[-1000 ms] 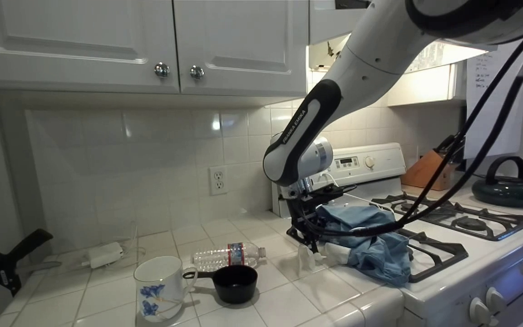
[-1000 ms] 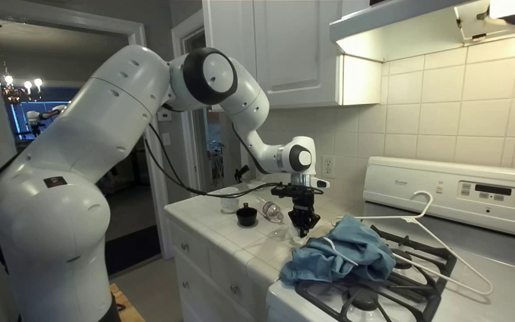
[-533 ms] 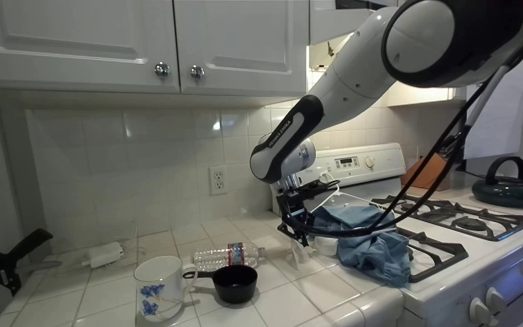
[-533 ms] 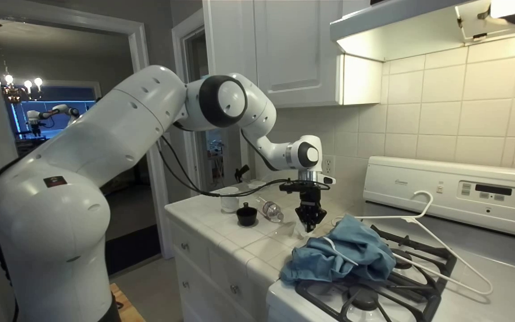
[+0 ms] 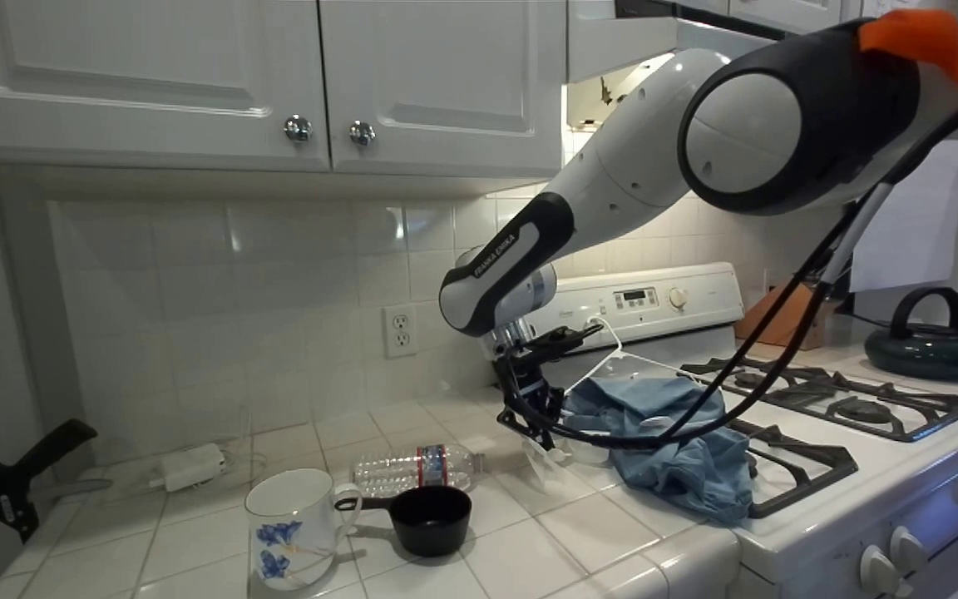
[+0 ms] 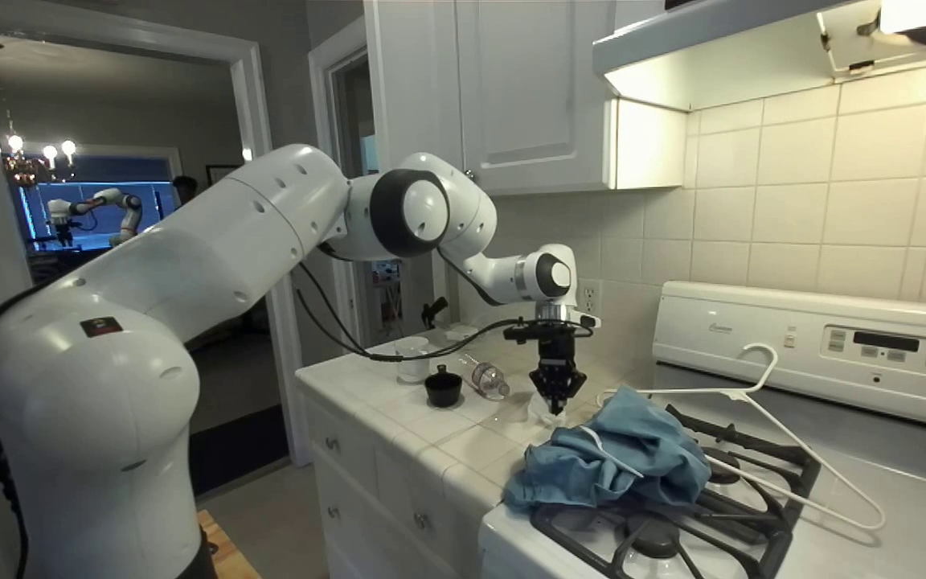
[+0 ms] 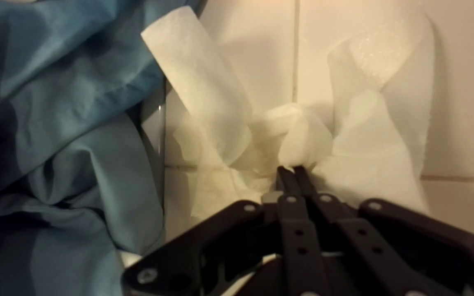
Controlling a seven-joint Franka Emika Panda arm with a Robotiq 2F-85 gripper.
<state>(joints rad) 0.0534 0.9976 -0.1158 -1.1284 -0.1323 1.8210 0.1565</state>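
The jaws are clenched on crumpled, thin white tissue paper (image 7: 303, 137), bunched at their tips and spread to either side of them over a white-tiled worktop (image 7: 467, 135). In the wrist view, a rumpled heap of blue fabric (image 7: 68, 119) lies near, left of the jaws. In an exterior view, left of them: a clear plastic bottle (image 5: 421, 468), lying down, and a black handled cup (image 5: 431, 522).
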